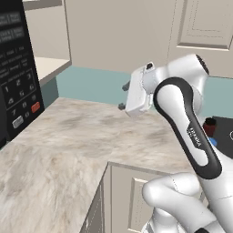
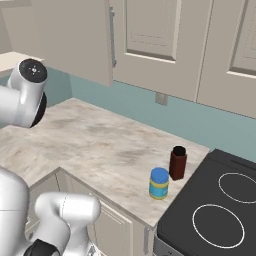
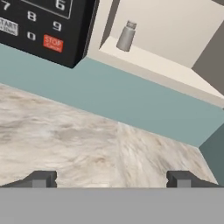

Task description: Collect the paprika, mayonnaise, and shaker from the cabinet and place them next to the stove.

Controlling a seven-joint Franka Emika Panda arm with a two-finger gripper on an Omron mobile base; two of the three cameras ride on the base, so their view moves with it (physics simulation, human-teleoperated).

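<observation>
The shaker stands upright on the flat shelf of the open beige cabinet, near the left end of the shelf in the hand view, just beside the side of the black microwave with its keypad and red stop button. The paprika and the mayonnaise are both on the marbled counter, upright, near the left edge of the black stove. In the right base view the blue-lidded mayonnaise is nearer to the front edge of the counter and the dark red paprika is just behind it, closer to the wall; the two stand close together, but I cannot tell if they touch. In the left base view the paprika shows partly behind the arm, at the edge of the stove. The gripper is open wide and holds nothing; its two dark fingertips stand far apart above the counter, pointing toward the teal wall strip under the cabinet. In the left base view the gripper is above the middle of the counter, well apart from the shelf and from the jars beside the stove.
</observation>
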